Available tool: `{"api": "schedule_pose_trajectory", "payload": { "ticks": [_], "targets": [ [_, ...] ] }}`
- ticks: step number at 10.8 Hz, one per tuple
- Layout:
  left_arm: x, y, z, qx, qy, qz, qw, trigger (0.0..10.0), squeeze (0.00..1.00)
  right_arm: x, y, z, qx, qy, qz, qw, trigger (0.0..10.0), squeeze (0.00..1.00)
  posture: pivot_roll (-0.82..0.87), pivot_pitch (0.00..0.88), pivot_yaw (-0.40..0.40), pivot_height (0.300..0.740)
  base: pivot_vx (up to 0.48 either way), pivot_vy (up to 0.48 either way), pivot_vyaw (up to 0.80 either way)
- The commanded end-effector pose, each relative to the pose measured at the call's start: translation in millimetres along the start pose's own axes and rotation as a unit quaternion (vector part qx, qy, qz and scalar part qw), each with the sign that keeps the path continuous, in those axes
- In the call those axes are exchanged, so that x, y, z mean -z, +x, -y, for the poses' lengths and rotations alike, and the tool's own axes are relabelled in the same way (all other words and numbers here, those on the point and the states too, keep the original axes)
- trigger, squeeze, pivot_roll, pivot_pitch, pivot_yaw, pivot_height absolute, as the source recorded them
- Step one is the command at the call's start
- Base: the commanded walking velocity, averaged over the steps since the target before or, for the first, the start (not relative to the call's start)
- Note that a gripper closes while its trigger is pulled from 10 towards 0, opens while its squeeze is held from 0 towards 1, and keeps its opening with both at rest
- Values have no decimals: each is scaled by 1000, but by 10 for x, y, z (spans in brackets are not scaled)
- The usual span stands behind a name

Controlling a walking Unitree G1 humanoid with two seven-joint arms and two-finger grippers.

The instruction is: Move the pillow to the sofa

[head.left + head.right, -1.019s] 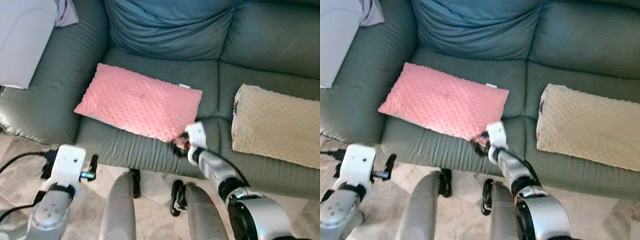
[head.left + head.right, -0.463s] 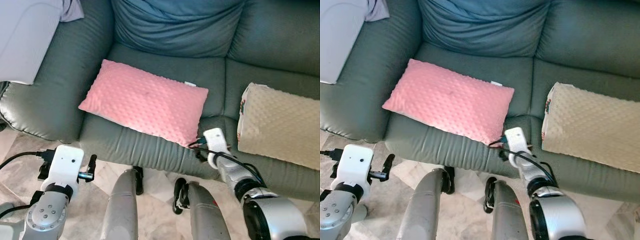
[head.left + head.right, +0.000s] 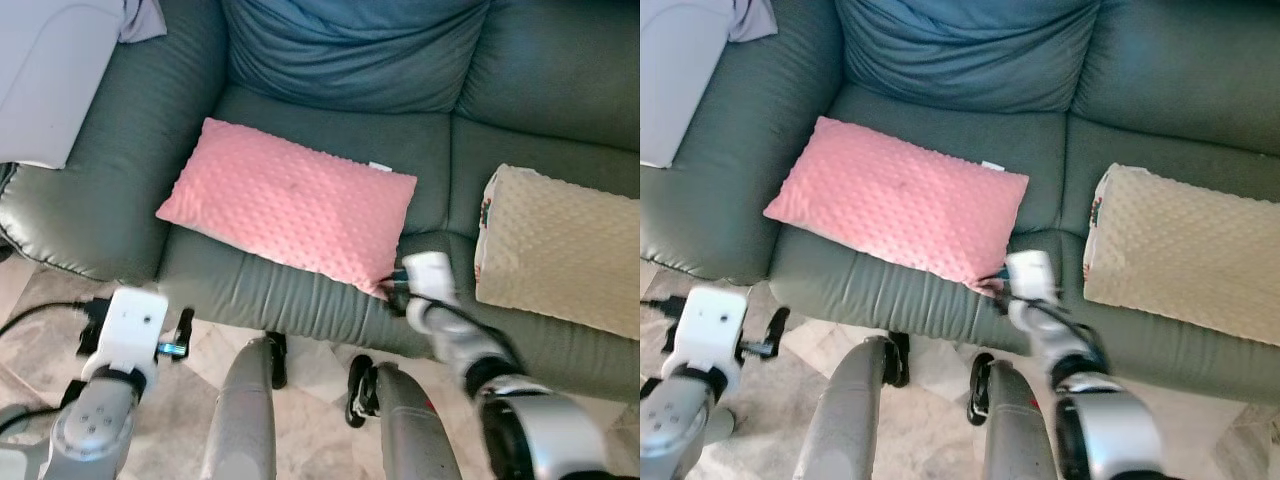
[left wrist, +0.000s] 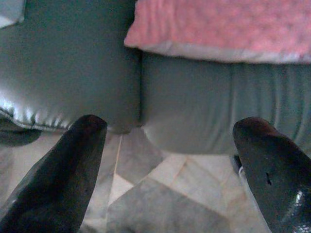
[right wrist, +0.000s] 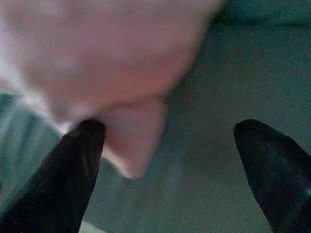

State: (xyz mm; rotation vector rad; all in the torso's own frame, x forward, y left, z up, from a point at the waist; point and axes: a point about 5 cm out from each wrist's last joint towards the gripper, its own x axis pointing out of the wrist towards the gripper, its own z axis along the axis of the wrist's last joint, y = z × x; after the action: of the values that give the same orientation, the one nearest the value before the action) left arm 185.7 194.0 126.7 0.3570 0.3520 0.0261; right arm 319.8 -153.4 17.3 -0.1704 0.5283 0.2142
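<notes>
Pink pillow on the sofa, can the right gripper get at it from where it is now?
Probably yes. The right gripper is open right at the near corner of the pink pillow, with nothing between them.

The grey-green sofa carries two pillows. The pink pillow lies flat on the left seat cushion, its near right corner at the seat's front edge. The beige pillow lies on the right seat, well apart from it.
</notes>
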Motion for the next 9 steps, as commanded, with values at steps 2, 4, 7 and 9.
{"api": "schedule_pose_trajectory", "payload": {
  "ticks": [2, 4, 7, 9],
  "targets": [
    [35, 122, 89, 2, -7, -5, 1000, 10000, 0, 141, -25, -75, -30, -7, -22, 999, 10000, 0, 229, 374, 10, 696, 0, 0, 0],
    [10, 204, 137, -2, -18, 3, 1000, 10000, 0, 170, -27, -234, -91, 20, -28, 995, 10000, 0, 202, 341, -7, 696, 0, 0, 0],
    [78, 192, 173, -3, -28, 1, 1000, 10000, 0, -172, -32, -437, -144, -42, 93, 984, 10000, 0, 189, 328, -10, 696, 0, 0, 0],
    [53, 154, 234, 21, -38, 12, 999, 10000, 0, -365, -45, -337, -108, -47, 151, 982, 10000, 0, 200, 346, 7, 696, 0, 0, 0]
  ]
}}
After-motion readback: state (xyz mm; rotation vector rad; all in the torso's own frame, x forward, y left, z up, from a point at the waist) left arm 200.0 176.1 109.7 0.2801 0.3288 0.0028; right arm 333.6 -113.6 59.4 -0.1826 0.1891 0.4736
